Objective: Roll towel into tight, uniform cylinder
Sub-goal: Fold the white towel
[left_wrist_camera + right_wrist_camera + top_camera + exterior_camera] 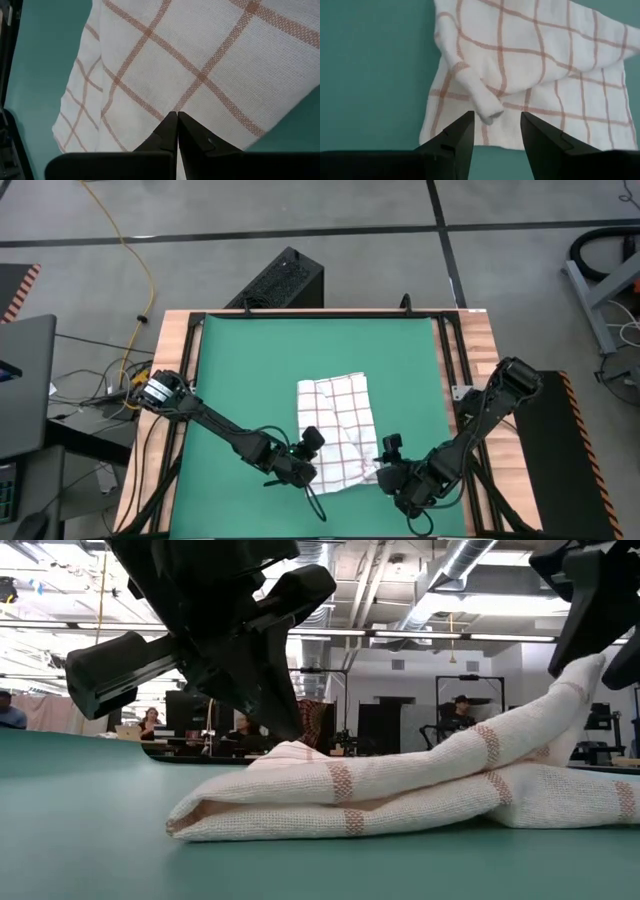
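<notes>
Towel (337, 430) lies rumpled (partly folded); left gripper (177, 119) clenched on its edge, right gripper (496, 122) released, empty.

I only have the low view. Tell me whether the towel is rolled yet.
Observer: Not yet. From above, the towel lies mostly flat on the green mat, with only its near edge bunched.
Operator: Report the left claw.
Observer: The left claw is shut, its tips against the cloth.
Operator: Now the right.
Observer: The right claw is open. A folded corner lies loose at its fingertips, not clamped.
</notes>
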{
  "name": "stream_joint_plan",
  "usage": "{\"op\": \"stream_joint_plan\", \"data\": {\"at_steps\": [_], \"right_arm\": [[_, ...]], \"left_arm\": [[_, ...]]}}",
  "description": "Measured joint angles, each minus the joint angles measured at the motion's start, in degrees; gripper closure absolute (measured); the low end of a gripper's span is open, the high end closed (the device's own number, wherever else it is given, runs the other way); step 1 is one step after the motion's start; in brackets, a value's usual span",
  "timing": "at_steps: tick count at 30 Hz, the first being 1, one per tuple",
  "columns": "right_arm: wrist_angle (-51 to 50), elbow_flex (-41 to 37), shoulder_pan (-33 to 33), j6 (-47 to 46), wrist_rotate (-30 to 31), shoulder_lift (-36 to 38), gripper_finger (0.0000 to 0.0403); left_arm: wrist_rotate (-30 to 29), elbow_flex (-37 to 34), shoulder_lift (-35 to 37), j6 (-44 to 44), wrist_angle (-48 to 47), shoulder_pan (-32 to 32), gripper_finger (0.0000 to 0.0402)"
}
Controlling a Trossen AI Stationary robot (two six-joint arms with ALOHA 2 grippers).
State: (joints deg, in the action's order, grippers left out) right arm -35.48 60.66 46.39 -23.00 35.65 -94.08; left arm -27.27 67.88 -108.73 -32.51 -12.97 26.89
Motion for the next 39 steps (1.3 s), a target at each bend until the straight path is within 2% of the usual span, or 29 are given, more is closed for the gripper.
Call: {"op": "stream_joint_plan", "data": {"at_steps": [10, 18, 23, 28, 32, 39], "right_arm": [[3.1, 0.0, -1.2, 5.7, -1.5, 0.0, 0.0223], [3.6, 0.0, -3.7, 8.4, -6.0, 0.0, 0.0230], [3.0, 0.0, -5.3, 8.5, -9.7, -1.7, 0.0285], [3.2, 0.0, -5.9, 6.8, -11.7, -7.2, 0.0382], [3.2, 0.0, -4.9, 3.1, -10.6, -10.2, 0.0382], [2.6, 0.0, -2.6, 1.6, -8.1, -9.2, 0.0393]], "left_arm": [[-0.1, 0.0, 0.0, -0.9, 0.0, 0.0, 0.0400], [-1.7, 0.0, 0.0, -1.2, -0.2, 0.0, 0.0400], [-1.9, 0.0, 0.0, -1.3, -0.2, 0.0, 0.0400], [-1.8, 0.0, 0.0, -0.8, -0.7, 0.0, 0.0400], [-1.6, 0.0, 0.0, -0.9, -1.1, 0.0, 0.0400], [-1.6, 0.0, 0.0, -1.4, -1.7, 0.0, 0.0400]]}}
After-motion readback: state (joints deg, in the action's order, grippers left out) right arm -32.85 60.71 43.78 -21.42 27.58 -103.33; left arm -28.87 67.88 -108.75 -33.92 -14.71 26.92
